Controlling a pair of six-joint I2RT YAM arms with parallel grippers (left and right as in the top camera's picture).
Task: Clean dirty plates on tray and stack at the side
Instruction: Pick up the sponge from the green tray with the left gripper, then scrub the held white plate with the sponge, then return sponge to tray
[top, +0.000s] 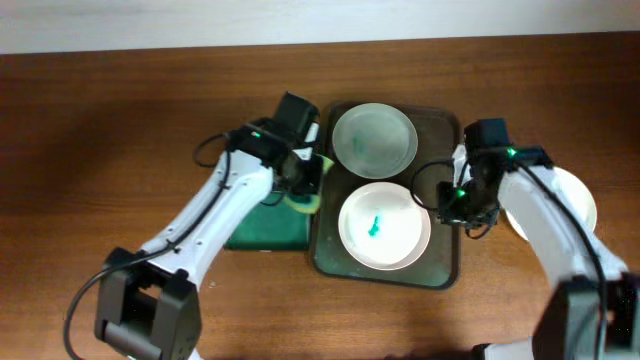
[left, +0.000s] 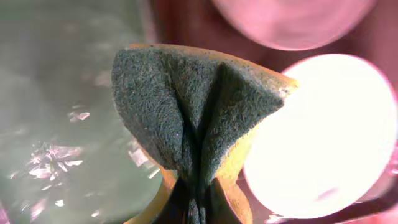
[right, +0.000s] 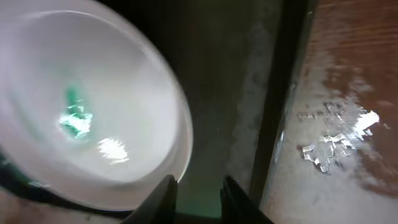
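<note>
On the near half of the tray (top: 437, 130) lay the near plate (top: 384, 226), white, with a small teal smear (top: 375, 226) in its middle. The tray itself stood on the brown table (top: 100, 150), between the two arms.

The right tool (top: 452, 205) hung just beside the right rim of this plate, over the right part of the tray. In the right wrist view its fingers (right: 165, 193) stood apart, with the dark floor of the tray showing in the gap. The rim of the near plate (right: 93, 124) was just beside the left finger, but I cannot tell if they touched. The smear (right: 74, 115) was well visible there, and on the far side of the tray rim the table (right: 348, 124) showed shiny marks.

To the right of the right arm, on the table and outside the tray, lay the third plate (top: 578, 195), partly hidden by the arm.

The left tool (top: 305, 185) was at the left edge of the tray, clamped on a sponge (top: 312, 192). In the left wrist view the sponge (left: 199, 124) was folded by the squeeze, its dark green rough side outward and yellow at the edges. To the left of the tray stood a green container (top: 275, 232), partly under the left arm.

On the far half of the tray lay the far plate (top: 374, 138), just beside the near plate.
</note>
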